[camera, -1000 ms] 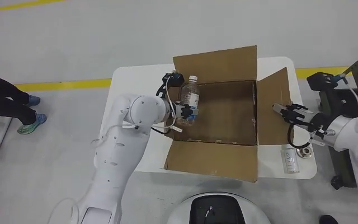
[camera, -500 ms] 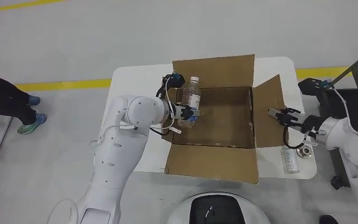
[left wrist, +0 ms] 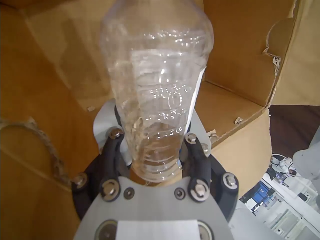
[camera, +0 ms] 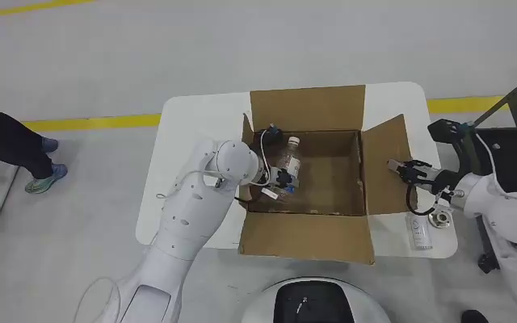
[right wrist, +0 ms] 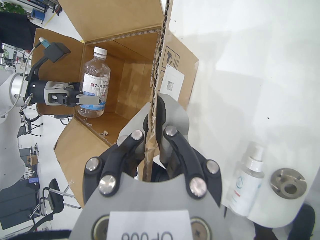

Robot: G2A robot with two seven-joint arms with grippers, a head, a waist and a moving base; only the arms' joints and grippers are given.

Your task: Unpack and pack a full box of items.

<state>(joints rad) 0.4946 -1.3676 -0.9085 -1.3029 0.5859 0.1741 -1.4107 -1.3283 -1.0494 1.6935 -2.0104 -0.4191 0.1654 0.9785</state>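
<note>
— White table (camera: 182, 145), cardboard box (camera: 311, 234) open on it. What worries you, starting at the near corner?

— Down there a spray bottle (right wrist: 247, 178) and a metal flange (right wrist: 288, 183) lie by the table's edge, just beside the right gripper (right wrist: 153, 133). A careless swing of that arm could sweep them off, I'd judge. That gripper also grips the side flap (camera: 386, 161), so a tug there could drag the whole box against the bottle (left wrist: 157, 76) farther in.

— And the bottle itself?

— Lowered crooked, it might catch the wall on the left or topple once released.

— How do the pincers stand?

— The right one is nearly closed, pinching the flap's cardboard edge between its fingers. The left gripper (camera: 277, 174), farther in, is spread about bottle-wide and clamped on the bottle's lower body, cap pointing away from the robot. The bottle hangs inside the opening, close to that left wall. Whether its base touches the box floor I can't quite tell. Beyond it the far flap (camera: 307, 105) leans outward.
</note>
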